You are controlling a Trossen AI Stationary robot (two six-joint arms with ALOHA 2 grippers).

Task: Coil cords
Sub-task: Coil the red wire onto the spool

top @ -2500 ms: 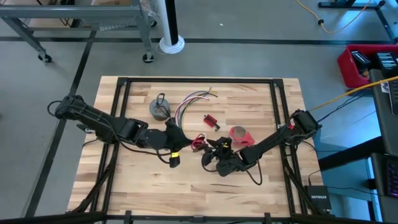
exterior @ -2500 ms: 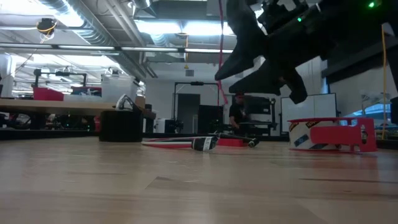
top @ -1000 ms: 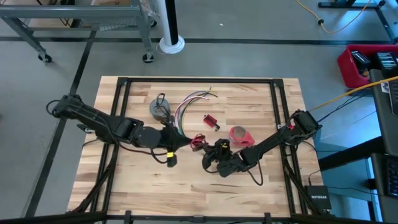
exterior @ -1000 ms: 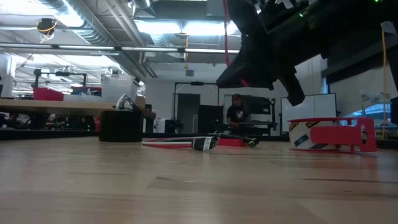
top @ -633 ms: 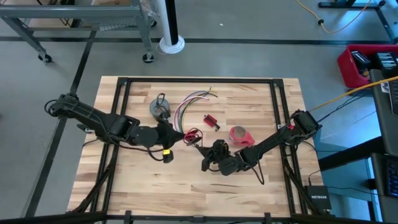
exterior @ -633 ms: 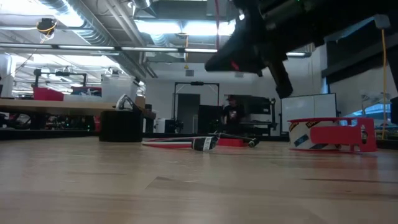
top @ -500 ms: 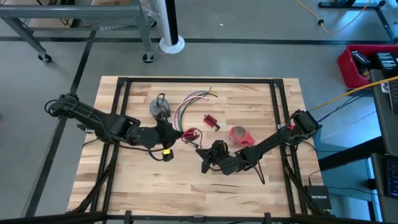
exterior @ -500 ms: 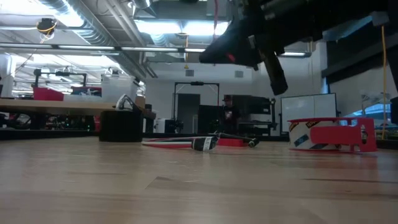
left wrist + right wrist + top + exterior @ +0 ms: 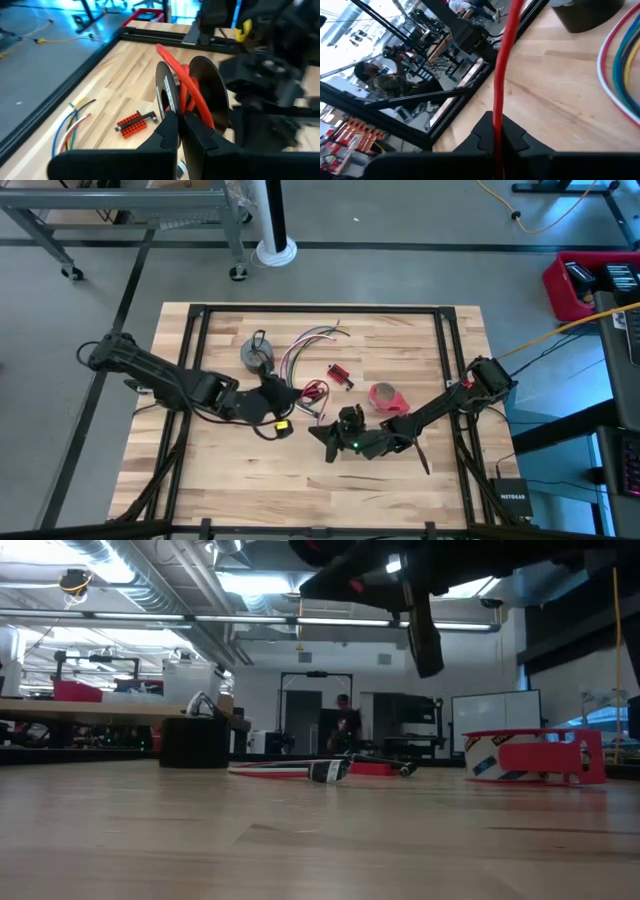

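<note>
The small black-and-red coil (image 9: 315, 391), a red cord wound between two dark round faces (image 9: 187, 92), is held above the table's middle. My left gripper (image 9: 298, 393) is shut on it. My right gripper (image 9: 318, 430) is shut on a straight stretch of the red cord (image 9: 506, 55). The grey coil with a black loop (image 9: 257, 355) and the long bundle of coloured wires (image 9: 305, 345) lie flat on the far half of the table. My left gripper pinches the red cord at the coil's near edge (image 9: 186, 107) between its two fingers. The fingers come almost level from the table's left. The coil stands upright beyond the fingertips, lifted clear of the table. My right gripper pinches the red cord (image 9: 497, 117) between its two fingers, which lie nearly level and reach in from the table's right. The cord runs straight and taut away from the fingertips, clear of the table.
A small red block (image 9: 340, 375) and a red tape roll (image 9: 385, 397) lie just beyond the grippers, to the right of the wires. The near half of the wooden table (image 9: 300, 490) is bare. People move in the room behind.
My right gripper has risen and tipped upward, swinging toward the table's left; in the low view it climbs to the picture's top. My left gripper has carried the coil a little toward the far edge. The coil stays off the table.
</note>
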